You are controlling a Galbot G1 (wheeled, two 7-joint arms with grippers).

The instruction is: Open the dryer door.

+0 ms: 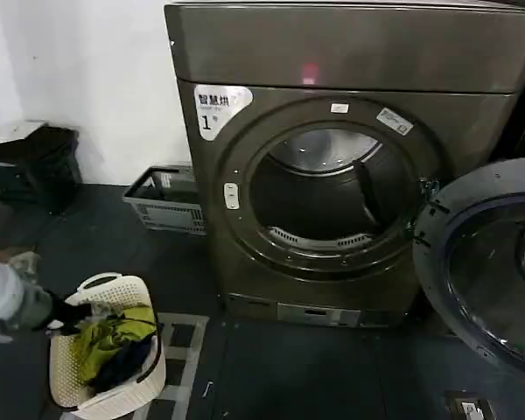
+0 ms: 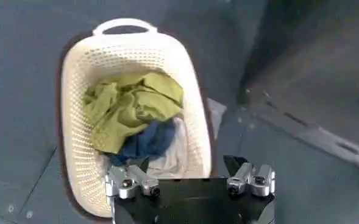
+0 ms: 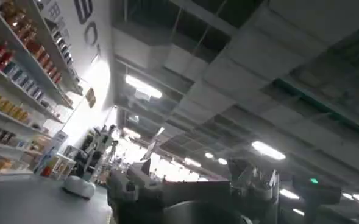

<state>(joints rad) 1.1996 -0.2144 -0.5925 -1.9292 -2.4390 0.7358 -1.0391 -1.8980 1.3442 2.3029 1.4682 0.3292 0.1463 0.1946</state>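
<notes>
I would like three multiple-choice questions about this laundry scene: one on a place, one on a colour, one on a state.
1. Where is the white laundry basket?
A. On the floor, left of the dryer
B. Inside the drum
C. On top of the dryer

2. What colour is the topmost garment in it?
A. Red
B. Yellow-green
C. Black

3. How is the dryer door?
A. Shut
B. Removed
C. Swung open to the right

Key: 1 A, the basket stands on the dark floor beside the machine; 2 B, the left wrist view shows it, above the left hand; 3 C, the drum is exposed.
</notes>
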